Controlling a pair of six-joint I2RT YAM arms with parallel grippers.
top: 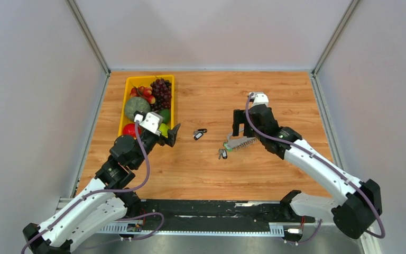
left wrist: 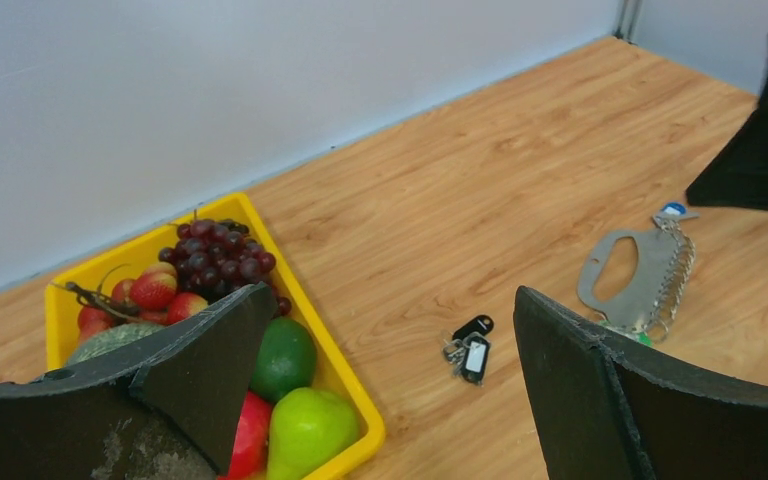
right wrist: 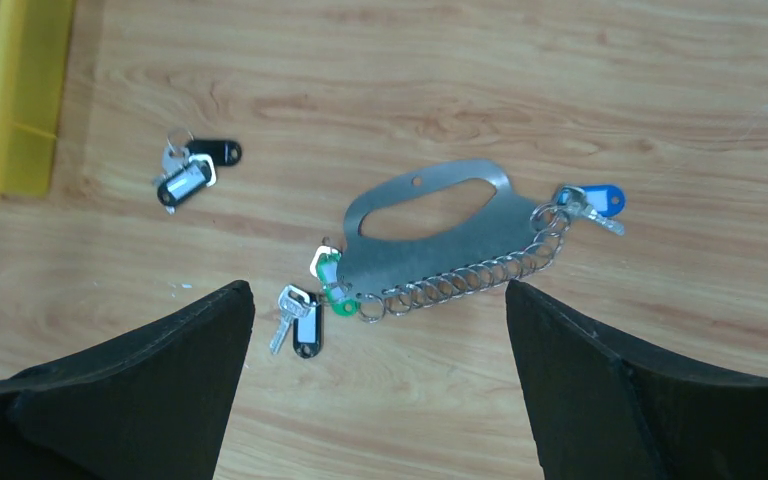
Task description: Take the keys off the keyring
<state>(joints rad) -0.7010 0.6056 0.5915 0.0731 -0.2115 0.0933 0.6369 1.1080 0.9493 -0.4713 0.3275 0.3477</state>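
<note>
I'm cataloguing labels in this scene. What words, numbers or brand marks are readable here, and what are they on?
None can be read.
The white inserts in the black key tags show no legible writing: too small to tell.
The keyring, the blue tag and the yellow tray bear no visible marks.

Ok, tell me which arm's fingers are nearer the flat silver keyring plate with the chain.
Right. The right fingers hang open just above the keyring plate; the left fingers sit well to its left by the yellow fruit tray, black-tagged keys between.
</note>
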